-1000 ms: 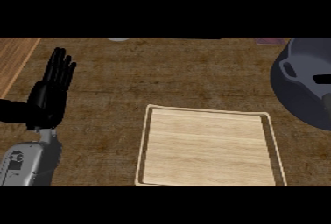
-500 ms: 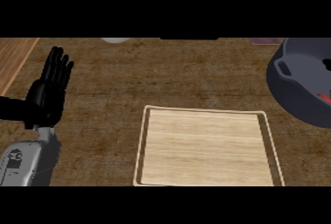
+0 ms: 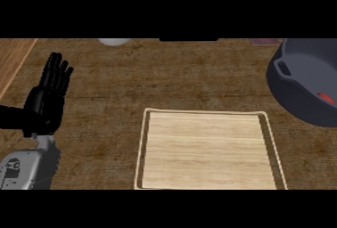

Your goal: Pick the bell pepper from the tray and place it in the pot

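My left robot hand (image 3: 47,100) rested open at the worktop's (image 3: 132,84) left edge, fingers straight and pointing toward the far edge, touching nothing. Its grey forearm (image 3: 26,169) came in at the near-left corner. My right robot hand showed nowhere in the head view.

The tray (image 3: 208,150) sat at the near edge of the worktop, right of centre, a pale wood-grain rectangle with a raised rim. Nothing lay on it.

The pot (image 3: 302,84) stood at the right edge, dark grey, cut off by the frame, a handle on its inner left wall. Inside it, low against the near side, a small red patch showed: the bell pepper (image 3: 324,97), only partly visible, mostly hidden by the pot's wall and the frame edge. Pot and tray were near each other but apart, the pot beyond the tray's far-right corner.

At the far edge sat a small white round thing (image 3: 114,42), a dark flat shape (image 3: 188,39) and a reddish bit (image 3: 266,42), all too cropped to tell.
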`<state>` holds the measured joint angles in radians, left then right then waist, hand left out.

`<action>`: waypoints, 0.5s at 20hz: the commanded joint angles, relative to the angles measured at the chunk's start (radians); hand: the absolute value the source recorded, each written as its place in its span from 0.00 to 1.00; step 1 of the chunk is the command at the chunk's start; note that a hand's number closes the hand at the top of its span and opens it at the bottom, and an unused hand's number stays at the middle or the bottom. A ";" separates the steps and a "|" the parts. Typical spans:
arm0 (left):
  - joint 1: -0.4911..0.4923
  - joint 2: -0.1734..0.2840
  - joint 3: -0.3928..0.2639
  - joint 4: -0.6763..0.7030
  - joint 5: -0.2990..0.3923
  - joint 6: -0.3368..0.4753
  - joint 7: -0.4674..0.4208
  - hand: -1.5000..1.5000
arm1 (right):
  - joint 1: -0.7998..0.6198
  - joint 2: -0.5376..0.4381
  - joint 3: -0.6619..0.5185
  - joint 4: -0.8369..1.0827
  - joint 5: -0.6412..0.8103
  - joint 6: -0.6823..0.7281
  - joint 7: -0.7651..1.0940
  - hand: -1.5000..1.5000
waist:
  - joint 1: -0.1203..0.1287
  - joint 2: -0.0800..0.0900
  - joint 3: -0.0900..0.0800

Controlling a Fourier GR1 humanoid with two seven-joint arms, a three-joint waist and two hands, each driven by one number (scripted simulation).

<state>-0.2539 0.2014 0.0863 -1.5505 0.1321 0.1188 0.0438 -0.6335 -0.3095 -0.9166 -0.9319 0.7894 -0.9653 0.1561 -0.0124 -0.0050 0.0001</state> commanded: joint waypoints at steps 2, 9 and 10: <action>-0.007 0.003 0.018 -0.018 0.011 -0.001 0.017 0.50 | 0.201 0.081 0.027 -0.288 -0.105 0.056 0.006 0.00 | -0.003 -0.001 -0.001; -0.020 0.001 0.005 -0.008 -0.013 -0.008 0.024 0.50 | 0.478 0.213 0.068 -0.621 -0.212 0.114 0.006 0.00 | 0.001 0.002 0.000; 0.017 -0.015 0.004 -0.003 -0.015 -0.013 -0.015 0.50 | 0.485 0.171 0.067 -0.629 -0.181 0.135 0.070 0.00 | 0.006 0.003 -0.001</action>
<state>-0.2649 0.1992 0.0963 -1.5511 0.1251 0.1146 0.0536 -0.2577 -0.1635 -0.8672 -1.4219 0.6274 -0.8643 0.1771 -0.0122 -0.0037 -0.0004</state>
